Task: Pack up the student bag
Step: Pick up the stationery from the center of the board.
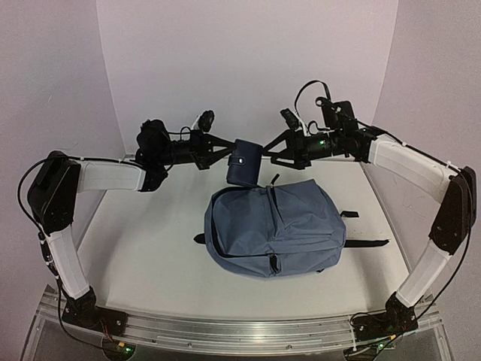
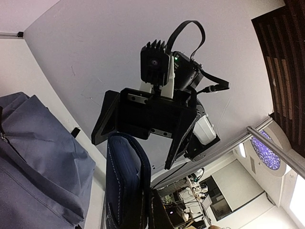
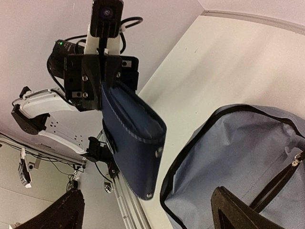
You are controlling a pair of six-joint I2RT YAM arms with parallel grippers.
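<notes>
One student bag (image 1: 285, 226), slate-blue, lying flat near middle of white table (image 1: 143, 256), front face up. Main opening gaping, dark rim showing along top edge on left arm's side. One long black strap (image 1: 368, 243) trailing out toward right arm's side.

One navy case (image 1: 244, 163), white stitching, one snap showing, up in the air just behind bag's top edge. Apart from bag in right wrist view.

Two arms, two grippers, both reaching in to the case from opposite sides.

State of left gripper (image 1: 224, 154): closed down on one end of navy case, fabric pinched between its two fingers, clearest in right wrist view.

State of right gripper (image 1: 268, 154): spread wide, two own fingers (image 3: 238, 212) far apart at bottom corners of right wrist view, nothing pinched. From left wrist view, seen straddling other end of case. Cannot tell whether either right finger touches the fabric.

Nothing else on table besides bag and strap.
</notes>
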